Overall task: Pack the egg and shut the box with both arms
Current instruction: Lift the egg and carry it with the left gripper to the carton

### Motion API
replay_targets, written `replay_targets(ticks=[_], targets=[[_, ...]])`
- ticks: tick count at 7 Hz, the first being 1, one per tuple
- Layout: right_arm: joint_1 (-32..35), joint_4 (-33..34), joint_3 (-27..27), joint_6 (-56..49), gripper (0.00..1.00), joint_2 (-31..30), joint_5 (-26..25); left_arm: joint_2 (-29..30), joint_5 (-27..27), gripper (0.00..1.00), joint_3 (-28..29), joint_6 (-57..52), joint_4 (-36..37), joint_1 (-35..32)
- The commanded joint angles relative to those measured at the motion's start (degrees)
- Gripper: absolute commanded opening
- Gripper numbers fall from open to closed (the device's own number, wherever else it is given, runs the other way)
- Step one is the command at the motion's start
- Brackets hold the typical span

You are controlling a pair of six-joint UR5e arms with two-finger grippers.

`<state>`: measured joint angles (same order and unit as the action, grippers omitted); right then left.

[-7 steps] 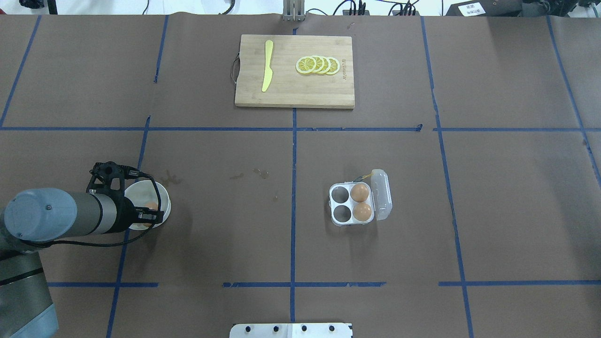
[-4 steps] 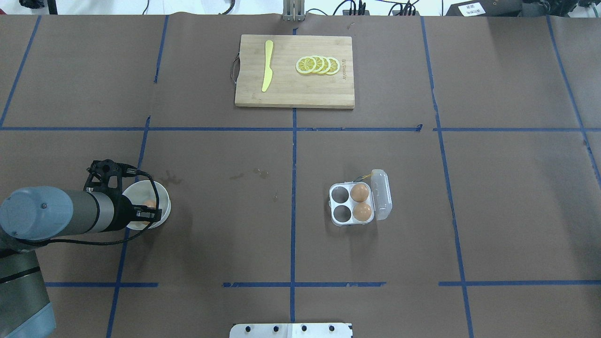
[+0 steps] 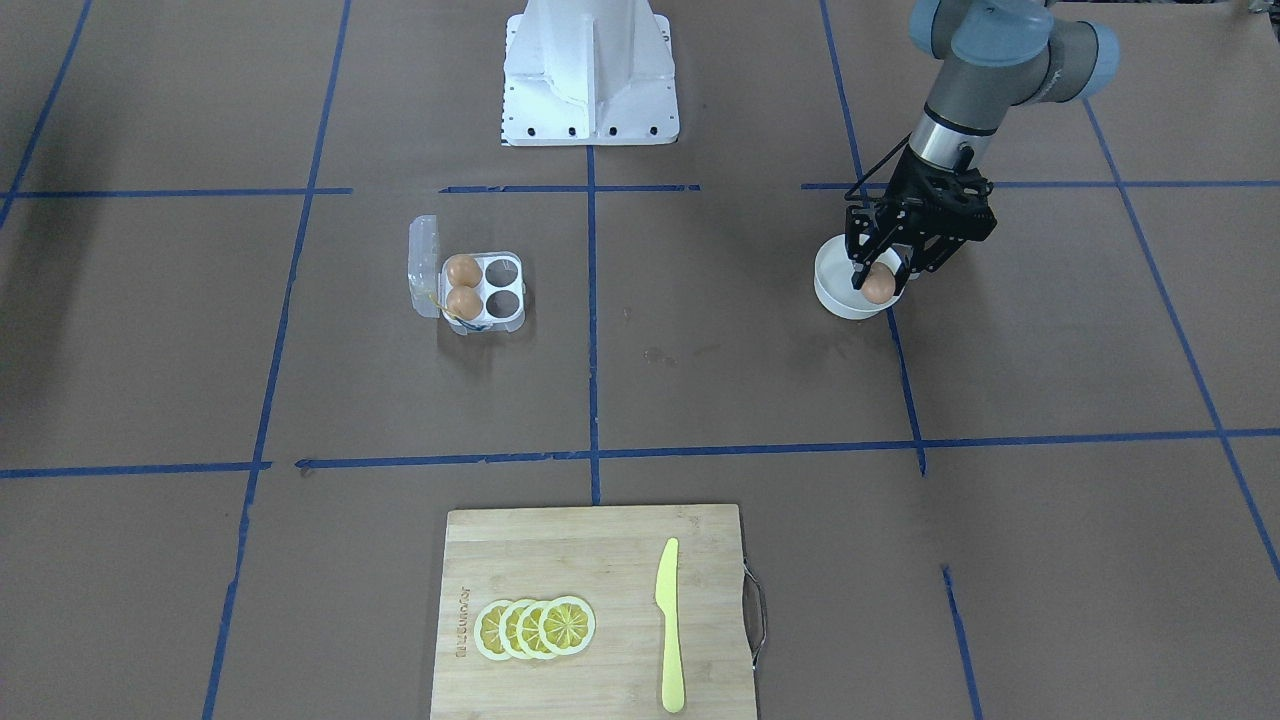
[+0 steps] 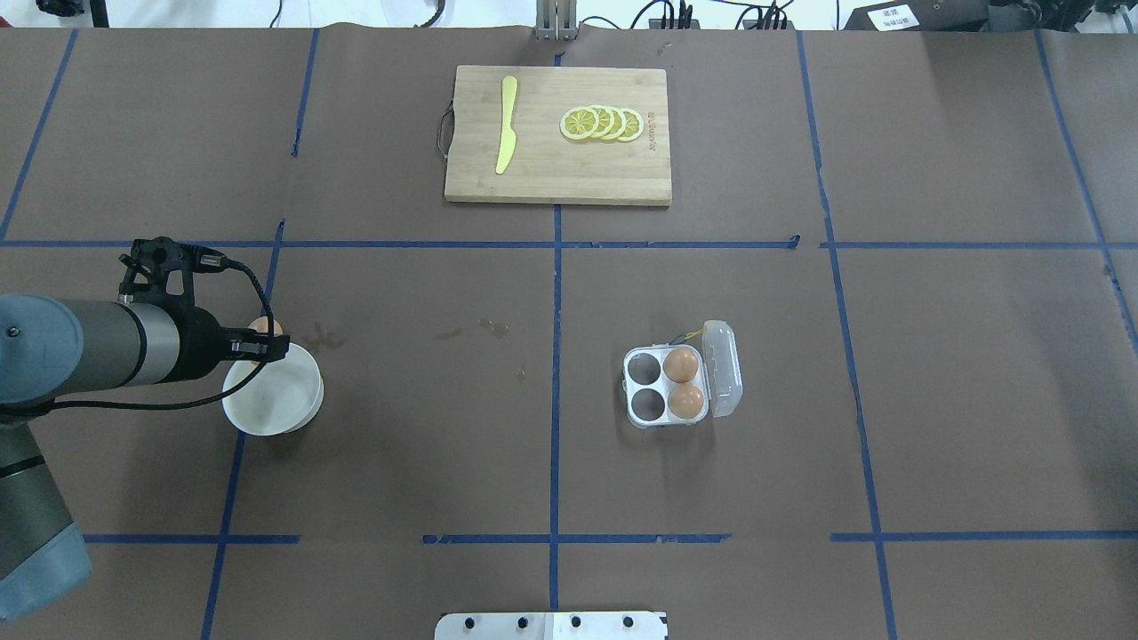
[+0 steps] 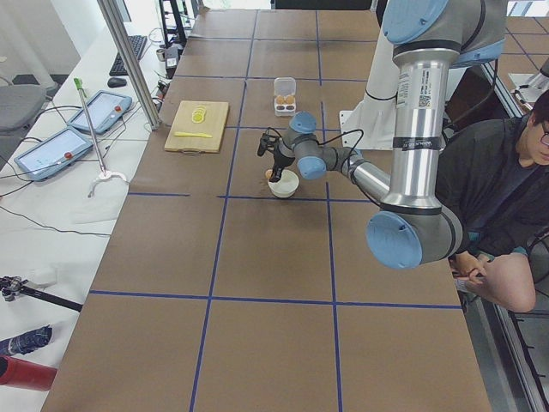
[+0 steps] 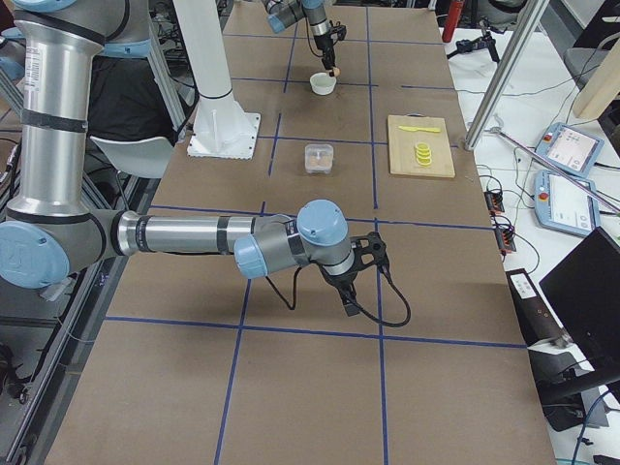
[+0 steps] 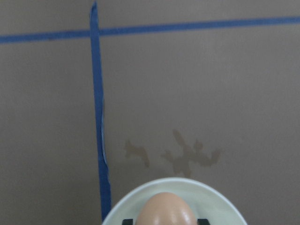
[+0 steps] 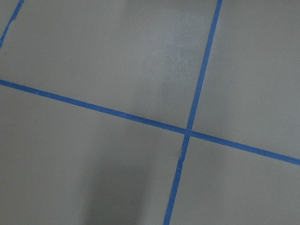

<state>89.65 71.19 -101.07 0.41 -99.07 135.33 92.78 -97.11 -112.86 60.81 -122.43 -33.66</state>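
Left pincer point(image 3: 880, 278): clenched on the egg point(image 3: 879, 289), one black finger on each side of the shell. Fingers point down.

Egg: in the pincer's grip, lifted off the floor of the white bowl point(image 4: 267, 411). It hangs above the bowl, over the rim on the side away from the robot's base. The left wrist view shows the shell's rounded end between the two finger pads, with the bowl's rim curving below it.

Box point(image 4: 642, 389): on the counter point(image 4: 444, 444), well apart from the bowl, toward the robot's right. Lid point(image 4: 722, 369) open, swung out on the side away from the bowl. Two brown eggs sit in the two cells next to the lid; the two cells nearer the bowl are bare.

Right pincer point(image 6: 349, 308): high over the counter, far from the bowl and past the box. Seen only from the side; cannot tell whether released or clenched.

Cutting board point(image 4: 542, 169): well apart from the bowl, across the counter, carrying a yellow knife point(image 4: 506, 124) and lemon slices point(image 4: 602, 124).
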Motion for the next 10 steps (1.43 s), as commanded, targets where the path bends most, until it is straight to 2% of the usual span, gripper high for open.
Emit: replay_targets(ticks=[1, 4, 5, 7, 8, 10], targets=[[0.00, 0.00, 0.00, 0.03, 1.00, 0.19, 0.02, 11.82, 0.17, 0.00, 2.35, -0.35, 0.00, -0.18], [0.00, -0.09, -0.18, 1.42, 1.00, 0.11, 0.20, 27.32, 3.24, 0.00, 7.38, -0.52, 0.00, 2.79], [0.00, -0.09, -0.09, 1.78, 1.00, 0.02, 0.20, 29.54, 3.77, 0.00, 7.39, -0.26, -0.35, 5.34], [0.00, -0.09, -0.44, 5.02, 1.00, -0.07, 0.20, 33.85, 15.31, 0.00, 10.27, -0.08, -2.53, 12.71], [0.00, -0.09, -0.53, 5.04, 1.00, -0.07, 0.20, 34.91, 18.77, 0.00, 14.20, -0.08, -6.73, 13.61], [0.00, -0.18, -0.53, 5.13, 1.00, -0.33, 0.20, 37.89, 27.47, 0.00, 20.02, -0.26, -8.44, 17.64]])
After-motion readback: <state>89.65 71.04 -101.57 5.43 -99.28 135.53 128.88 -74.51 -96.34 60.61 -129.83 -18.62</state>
